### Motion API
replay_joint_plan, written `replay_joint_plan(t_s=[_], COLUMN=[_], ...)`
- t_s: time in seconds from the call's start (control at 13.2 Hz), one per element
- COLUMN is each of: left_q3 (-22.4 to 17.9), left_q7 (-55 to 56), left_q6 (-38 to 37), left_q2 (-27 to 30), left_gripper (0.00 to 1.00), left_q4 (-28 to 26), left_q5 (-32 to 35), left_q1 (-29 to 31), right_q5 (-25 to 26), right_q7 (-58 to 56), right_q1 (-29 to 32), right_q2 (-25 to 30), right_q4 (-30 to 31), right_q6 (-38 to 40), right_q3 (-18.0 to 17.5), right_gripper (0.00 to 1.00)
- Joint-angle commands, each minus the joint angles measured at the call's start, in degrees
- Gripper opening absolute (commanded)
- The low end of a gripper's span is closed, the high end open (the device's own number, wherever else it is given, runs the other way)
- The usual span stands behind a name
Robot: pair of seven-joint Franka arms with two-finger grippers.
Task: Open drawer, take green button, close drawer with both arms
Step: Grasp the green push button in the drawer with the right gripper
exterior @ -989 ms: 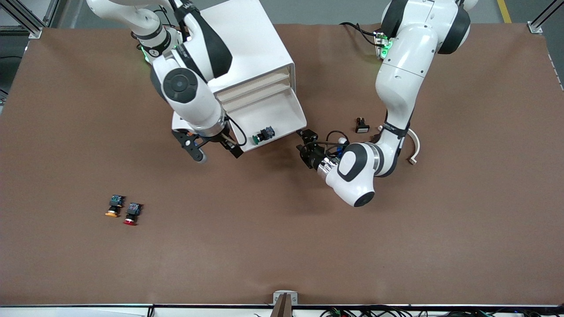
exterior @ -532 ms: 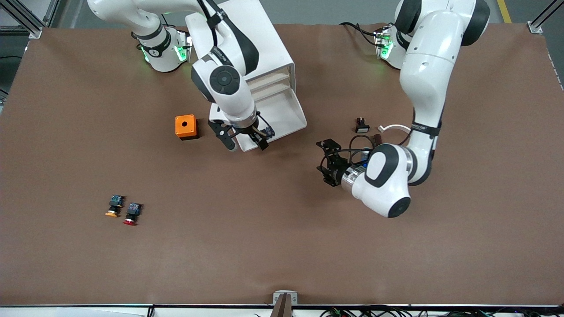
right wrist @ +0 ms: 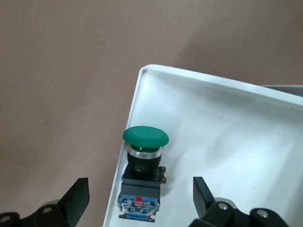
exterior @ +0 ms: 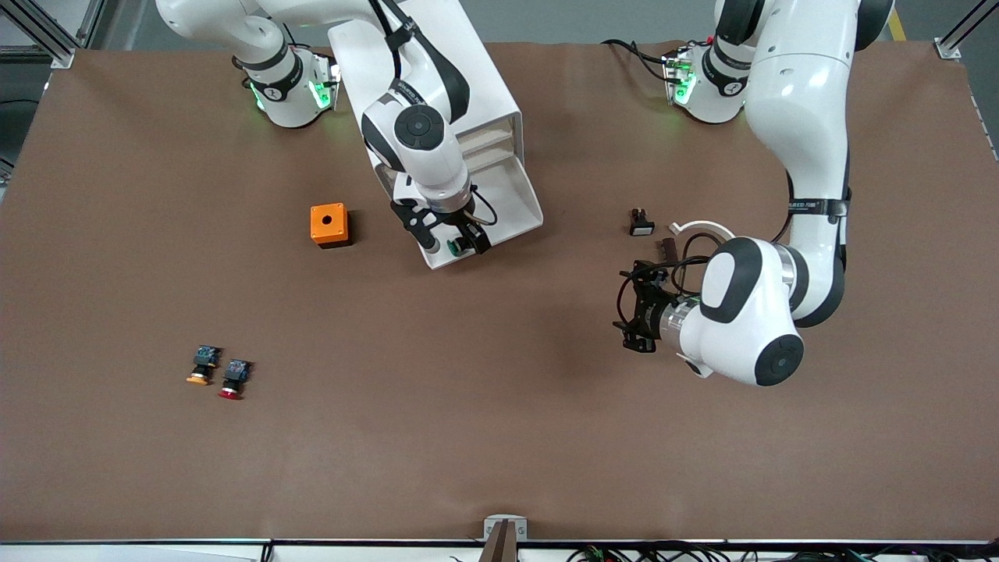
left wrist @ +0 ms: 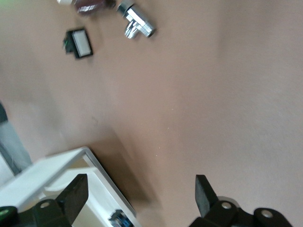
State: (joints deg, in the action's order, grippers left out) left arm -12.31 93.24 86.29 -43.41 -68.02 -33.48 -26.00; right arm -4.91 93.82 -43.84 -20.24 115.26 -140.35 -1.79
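- The drawer [exterior: 499, 204] stands pulled out of the cabinet [exterior: 437, 70] in the upper middle of the front view, its tray open to the top so that a gripper can reach in from above.
- The button [right wrist: 143, 171] lies on its side in the drawer's front corner, green cap toward the rim; in the front view it shows just below the upper middle, under the right arm's wrist.
- The right gripper [exterior: 446, 236] hangs over that corner with its fingers [right wrist: 78, 198] spread, one on each side of the button and touching nothing. I judge this to be the line-up for the pick: the jaws straddle the black-and-blue body, not the cap.
- The left gripper [exterior: 636, 312] is at the middle right of the front view, over bare surface [exterior: 499, 437], fingers [left wrist: 75, 191] apart and holding nothing. It stands clear of the drawer front, likely to leave room for the pick, and waits for the closing push.
- An orange box [exterior: 328, 225] sits beside the cabinet toward the right arm's end.
- Two other buttons [exterior: 218, 375], orange-capped and red-capped, lie at the lower left, well apart from the drawer.
- A small white-faced part [exterior: 641, 225] and a metal fitting [left wrist: 137, 21] lie near the left arm.
- Remaining: grasp, lift out, shut the drawer.
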Motion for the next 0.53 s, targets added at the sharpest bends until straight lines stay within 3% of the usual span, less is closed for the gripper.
replay_joint_plan(t_s=[0.0, 0.15, 0.46], left_q3=[-1.0, -0.8, -1.0], left_q7=[-8.1, -9.3, -16.8], left_q6=[-0.2, -0.2, -0.2], left_q2=[3.4, 4.2, 5.4], left_gripper=[0.99, 0.99, 0.99], left_q4=[-0.8, -0.8, -0.9], left_q5=[4.3, 5.2, 8.1], left_q1=[-1.1, -1.2, -0.9], right_q5=[-0.4, -0.4, -0.3], right_q7=[0.8, 0.7, 0.6], right_q1=[-0.6, -0.9, -1.1], right_q2=[0.9, 0.9, 0.9], right_q4=[1.7, 1.7, 1.5], right_q6=[-1.1, -1.1, -1.1], right_q3=[0.4, 0.4, 0.4], right_gripper=[0.76, 0.5, 0.19])
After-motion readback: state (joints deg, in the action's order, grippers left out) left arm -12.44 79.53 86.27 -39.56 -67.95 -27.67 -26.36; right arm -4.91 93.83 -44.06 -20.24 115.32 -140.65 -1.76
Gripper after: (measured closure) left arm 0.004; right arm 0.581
